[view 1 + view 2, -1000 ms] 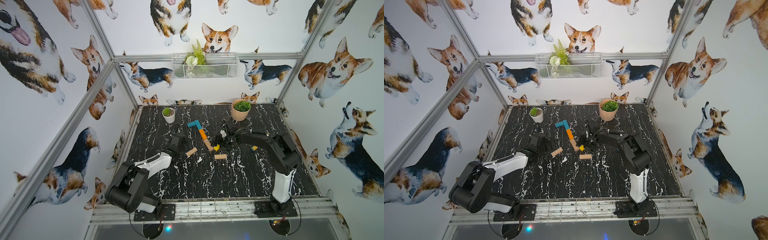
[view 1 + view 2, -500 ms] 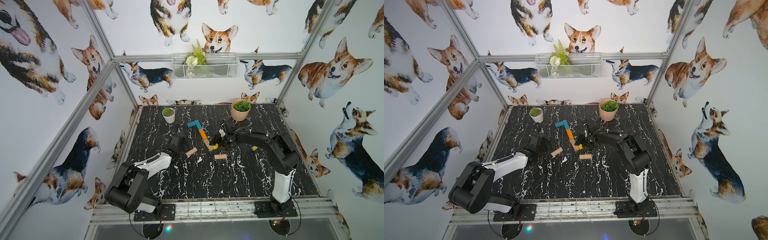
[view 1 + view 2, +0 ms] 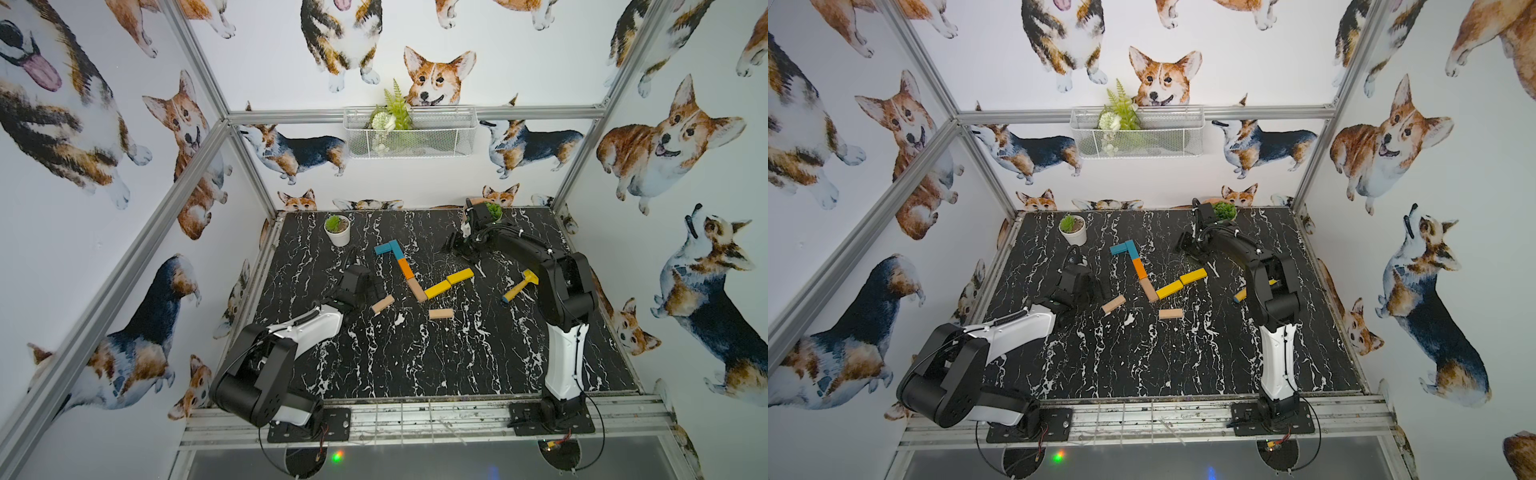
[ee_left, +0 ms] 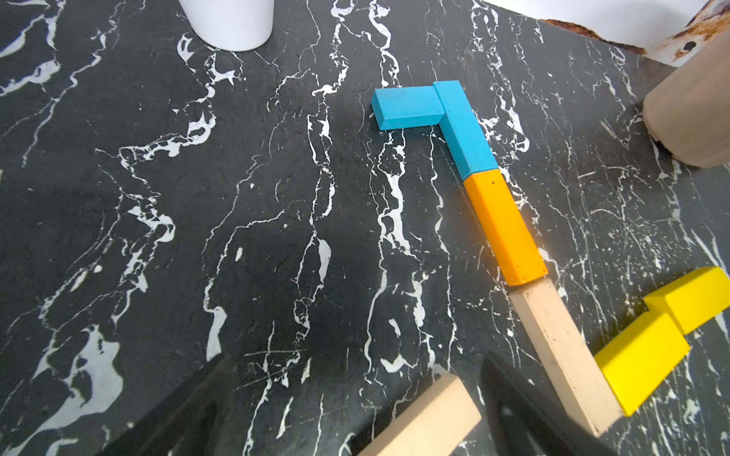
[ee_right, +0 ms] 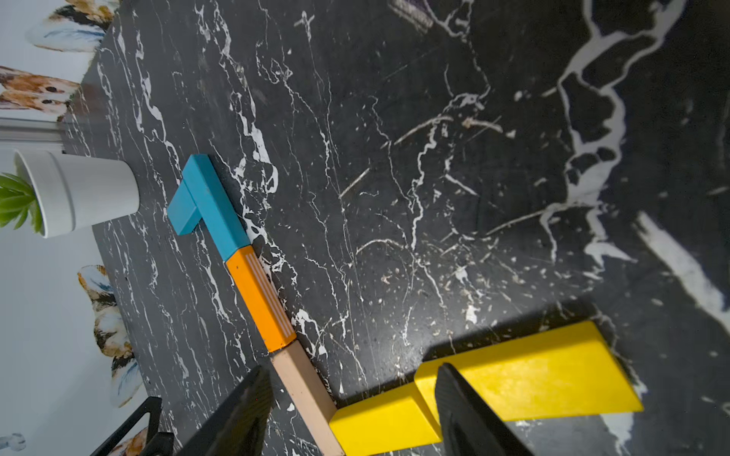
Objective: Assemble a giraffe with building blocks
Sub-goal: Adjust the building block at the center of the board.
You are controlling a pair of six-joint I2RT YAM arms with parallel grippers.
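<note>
Giraffe (image 3: 409, 274) lies part-built at the middle of the frame in both top views. Its teal head (image 3: 384, 248) is uppermost, the neck runs down, and two yellow body blocks (image 3: 448, 282) slant up to the right. One loose tan block (image 3: 441, 313) sits just below it. My left gripper (image 4: 354, 358) is spread wide, and a second tan block (image 4: 426, 418) lies unclamped between its fingers. My right gripper (image 3: 453, 247), upper right of the figure, is parted and empty.
</note>
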